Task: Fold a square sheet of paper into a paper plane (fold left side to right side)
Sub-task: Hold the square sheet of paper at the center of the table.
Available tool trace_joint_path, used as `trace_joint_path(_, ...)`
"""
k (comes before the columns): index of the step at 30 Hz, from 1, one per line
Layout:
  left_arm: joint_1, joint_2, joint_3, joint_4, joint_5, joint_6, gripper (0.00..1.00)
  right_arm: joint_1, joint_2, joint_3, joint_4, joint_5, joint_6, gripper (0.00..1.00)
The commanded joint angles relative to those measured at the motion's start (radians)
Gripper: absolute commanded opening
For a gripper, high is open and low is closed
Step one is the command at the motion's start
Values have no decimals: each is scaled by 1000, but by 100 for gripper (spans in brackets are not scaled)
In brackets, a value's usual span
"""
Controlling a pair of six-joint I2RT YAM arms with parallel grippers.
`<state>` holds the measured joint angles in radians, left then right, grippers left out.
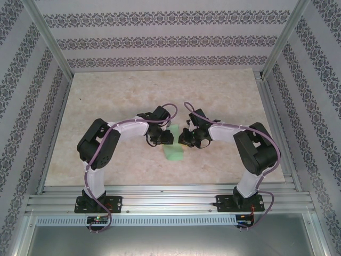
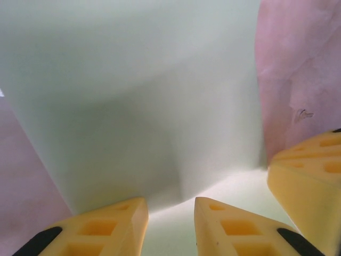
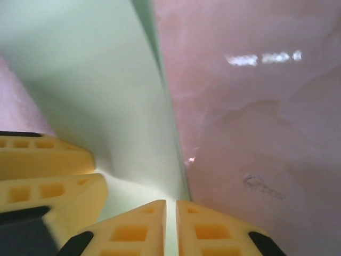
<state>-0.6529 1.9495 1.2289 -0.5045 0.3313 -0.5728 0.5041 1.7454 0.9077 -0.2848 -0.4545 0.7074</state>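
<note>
Left arm (image 1: 98,146): reaches in from the left and bends toward the table's middle, so its tip meets the sheet from that side.
Left gripper (image 2: 170,204): low over the sheet, fingers spread with a clear gap. Green paper shows in the gap and rises in a curve just ahead. Nothing looks pinched. It seems placed to steady or press the left part while the fold is made.
Sheet (image 1: 174,153): light green, mid-table between the two grippers. In the top view it is a narrow strip rather than a full square, so it looks partly folded. One flap stands up off the table in both wrist views.
Right gripper (image 3: 171,205): fingers pressed almost together, with only a thin slit showing pale green. It is at the sheet's edge with nothing pinched, probably to hold the flap in line for the left-to-right fold.
Right arm (image 1: 256,149): mirrors the left and comes in from the right.
Table (image 1: 133,96): pale marbled top, bare around the sheet.
Count: two arms, two grippers, four yellow fingers, one sheet.
Why so close: both tips crowd the same small strip, and each wrist view catches the other gripper's fingers beside its own.
</note>
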Motion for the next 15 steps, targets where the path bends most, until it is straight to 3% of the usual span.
trace_joint_path(1, 6, 31, -59, 8, -10, 10, 33, 7, -98, 13, -31, 26, -33, 17)
trace_joint_path(8, 4, 31, -69, 21, -4, 2, 33, 45, -168, -50, 5, -42, 57, 17)
trace_joint_path(15, 2, 30, -72, 22, -9, 2, 32, 94, -110, -97, 27, -33, 104, 16)
